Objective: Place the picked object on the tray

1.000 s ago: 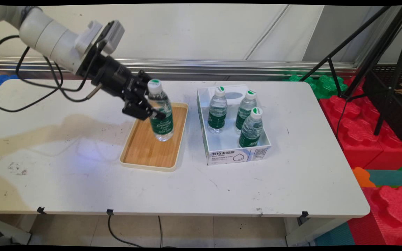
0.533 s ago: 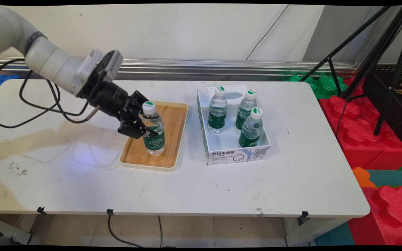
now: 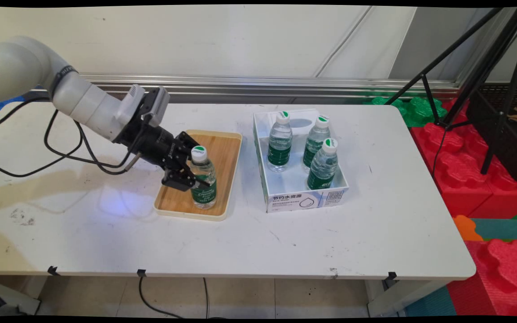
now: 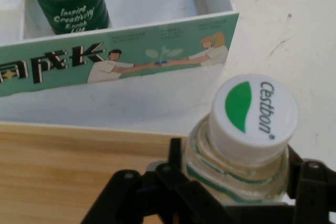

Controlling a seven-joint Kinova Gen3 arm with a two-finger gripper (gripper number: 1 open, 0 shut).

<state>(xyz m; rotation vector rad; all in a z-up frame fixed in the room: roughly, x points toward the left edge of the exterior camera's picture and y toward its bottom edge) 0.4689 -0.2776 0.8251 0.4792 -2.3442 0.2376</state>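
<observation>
A clear water bottle with a green label and a white cap stands upright at the near end of the wooden tray. My gripper reaches in from the left and is shut on the bottle just below its shoulder. In the hand view the bottle fills the lower right, its white cap with a green leaf on top, with my gripper clamped round it below the neck. The tray's wood lies beneath it. Whether the bottle's base touches the tray, I cannot tell.
A white cardboard box right of the tray holds three more bottles; its printed side faces the hand. Black cables hang from the arm over the table's left. A tripod and red foam blocks stand off the right edge.
The gripper has carried the bottle downward and toward the tray's near end; the bottle now sits low over the wood instead of high above the tray.
</observation>
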